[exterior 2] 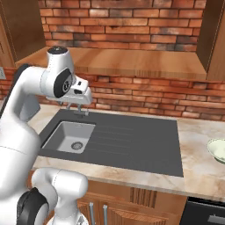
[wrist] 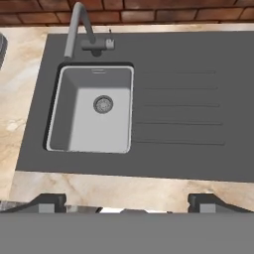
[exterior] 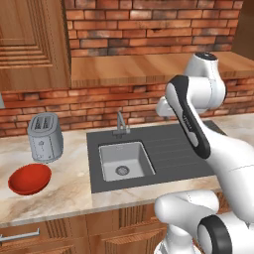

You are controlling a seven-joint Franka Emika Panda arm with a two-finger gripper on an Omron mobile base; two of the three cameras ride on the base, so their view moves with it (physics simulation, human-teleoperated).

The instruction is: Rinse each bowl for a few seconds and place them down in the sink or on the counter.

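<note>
While I am hanging above the sink (exterior: 163, 149) with nothing in my grip, I am weighing what could go wrong, going from left to right.

Far left on the counter (exterior: 69, 188), the red bowl (exterior: 30, 178) is sitting just in front of the toaster (exterior: 45, 137). It is wide, shallow and glossy, so I am expecting a pinch on its rim to slip or tip it, and a careless reach could knock the toaster.

In the middle, the faucet (wrist: 79, 30) is standing at the back edge of the steel basin (wrist: 94, 111). Carrying a bowl in low could clip the spout. The basin is holding nothing but its round drain (wrist: 103, 104); no water is running that I can see.

To the right the ribbed drainboard (wrist: 178, 106) is lying bare. Far right, the pale bowl (exterior 2: 217, 150) is resting on the counter, cut off by the edge of the right base view, well apart from the basin, so a long reach is risking a poor grip. As far as I can see, both bowls look empty.

My gripper (wrist: 126, 201) is standing wide, fingertips well apart, holding nothing.
</note>
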